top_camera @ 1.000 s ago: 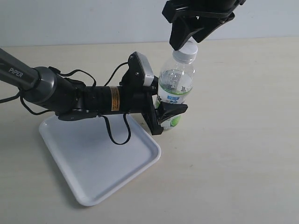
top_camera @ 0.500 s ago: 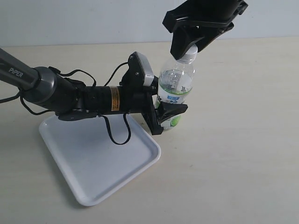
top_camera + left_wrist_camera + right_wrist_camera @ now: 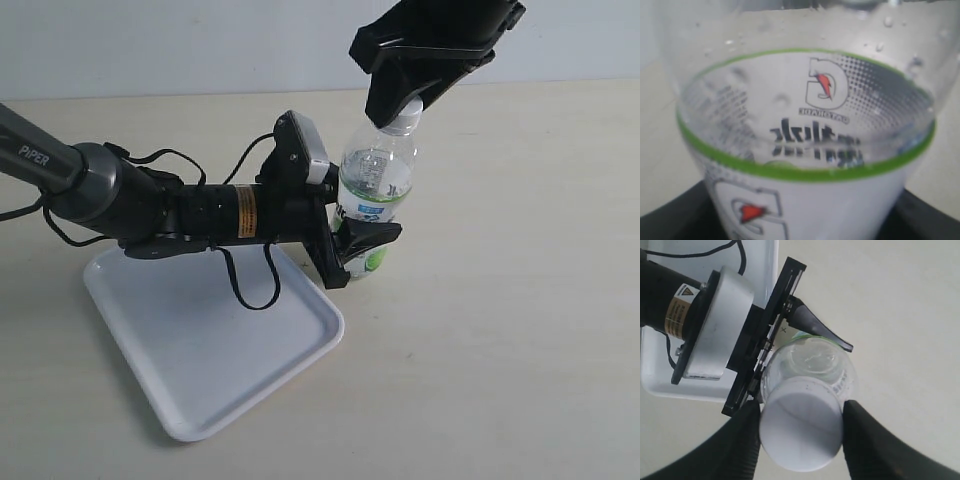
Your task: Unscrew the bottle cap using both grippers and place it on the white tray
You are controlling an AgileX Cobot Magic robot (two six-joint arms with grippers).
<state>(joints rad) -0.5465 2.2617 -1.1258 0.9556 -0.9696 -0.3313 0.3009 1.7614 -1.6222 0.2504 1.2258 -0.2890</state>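
Note:
The bottle (image 3: 375, 185) stands upright on the table just off the white tray's (image 3: 200, 350) far right corner. My left gripper (image 3: 355, 245) reaches in from the left and is shut on the bottle's lower labelled part; the label (image 3: 805, 150) fills the left wrist view. From above, my right gripper (image 3: 400, 108) sits over the neck and is shut on the bottle cap (image 3: 801, 432), a black finger (image 3: 742, 440) pressed to each side. In the exterior view only the cap's lower edge (image 3: 405, 123) shows beneath those fingers.
The left arm with its yellow band (image 3: 245, 212) and loose cables lies across the tray's far end. The tray's rim (image 3: 771, 270) shows beside the left gripper's wrist camera housing (image 3: 715, 325). Beige tabletop (image 3: 520, 300) spreads to the right of the bottle.
My right gripper has come down over the cap, which stood mostly exposed a second ago and is now largely hidden between the fingers. The left gripper and bottle have not moved.

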